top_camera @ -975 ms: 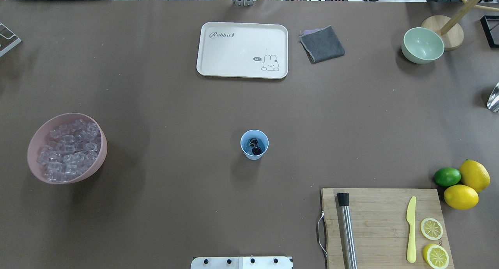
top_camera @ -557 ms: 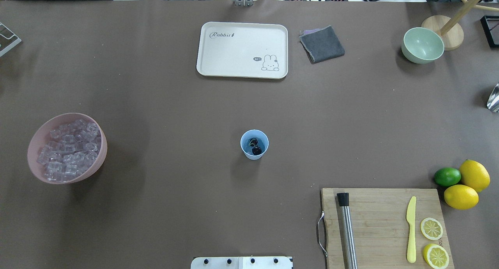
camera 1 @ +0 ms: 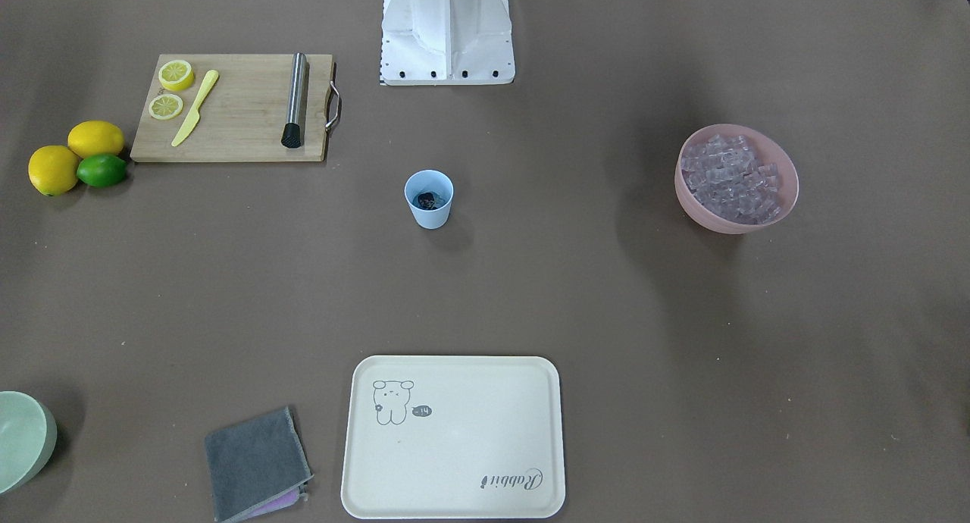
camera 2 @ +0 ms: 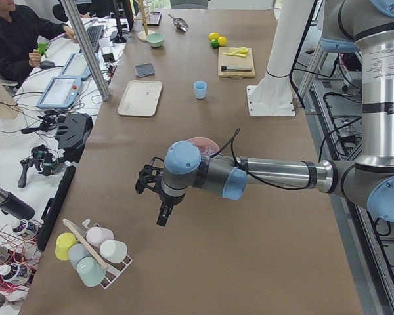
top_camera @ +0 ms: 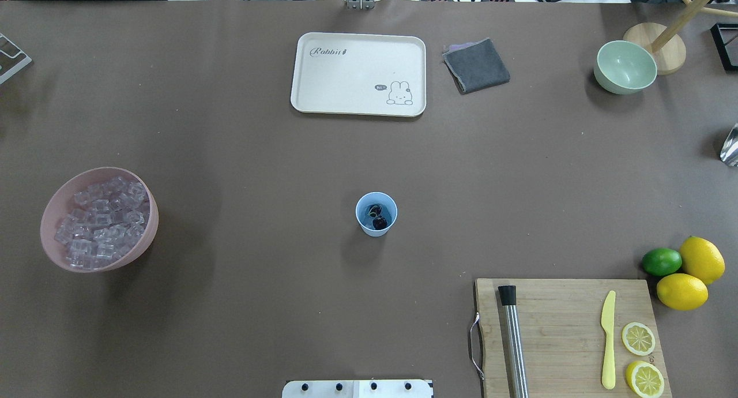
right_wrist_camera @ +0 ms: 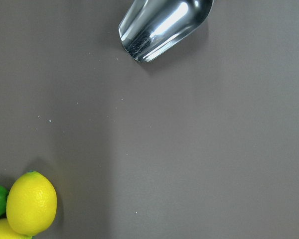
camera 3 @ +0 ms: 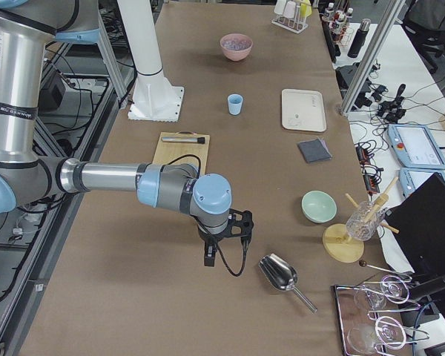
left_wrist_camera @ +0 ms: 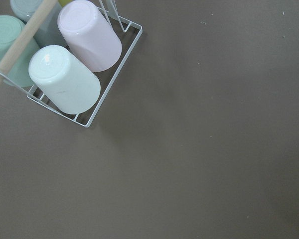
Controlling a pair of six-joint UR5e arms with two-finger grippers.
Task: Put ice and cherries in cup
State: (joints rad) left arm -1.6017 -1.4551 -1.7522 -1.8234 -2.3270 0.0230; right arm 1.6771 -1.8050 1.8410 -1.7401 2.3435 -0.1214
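Note:
The light blue cup (top_camera: 376, 213) stands upright mid-table, also seen from the front (camera 1: 429, 198). Dark cherries (top_camera: 379, 220) lie at its bottom, with a clear glinting piece beside them that looks like ice. Many ice cubes (top_camera: 104, 219) fill the pink bowl (top_camera: 145, 241) at the table's left. Both arms are far from the cup. My left gripper (camera 2: 161, 218) hangs over the table's left end near a cup rack. My right gripper (camera 3: 209, 256) hangs over the right end beside a metal scoop. Both are open.
A cream tray (top_camera: 358, 74), a grey cloth (top_camera: 476, 64) and a pale green bowl (top_camera: 625, 67) sit along the far side. A cutting board (top_camera: 568, 334) holds a muddler, a yellow knife and lemon slices, with lemons and a lime (top_camera: 661, 261) beside it. The scoop (right_wrist_camera: 164, 25) and cup rack (left_wrist_camera: 74, 74) show in the wrist views.

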